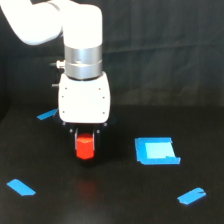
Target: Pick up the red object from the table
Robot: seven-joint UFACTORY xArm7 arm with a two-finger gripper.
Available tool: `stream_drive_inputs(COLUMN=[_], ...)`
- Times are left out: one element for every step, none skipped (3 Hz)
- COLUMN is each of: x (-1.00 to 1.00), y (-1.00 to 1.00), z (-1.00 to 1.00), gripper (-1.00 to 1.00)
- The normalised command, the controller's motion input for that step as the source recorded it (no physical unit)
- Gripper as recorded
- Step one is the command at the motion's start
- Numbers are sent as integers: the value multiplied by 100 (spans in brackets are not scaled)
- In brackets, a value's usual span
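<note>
The red object [85, 148] is a small stubby red-orange block in the exterior view, left of centre. It sits between the two short black fingers of my gripper [85, 142], which points straight down under the white wrist housing [84, 97]. The gripper is shut on the block, with a finger on each side. A faint red glow on the black table [120, 200] lies a little below the block, so it seems to hang just above the surface.
A blue square patch [156, 150] lies to the exterior view's right of the gripper. Blue tape strips lie at the front left [21, 187], the front right [191, 195] and behind the arm on the left [47, 114]. A dark curtain forms the backdrop.
</note>
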Motion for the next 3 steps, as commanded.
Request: stream_drive_inputs(x=[20,3,20], y=[6,23,3], z=[92,89,94], gripper=[-98,-96,-99])
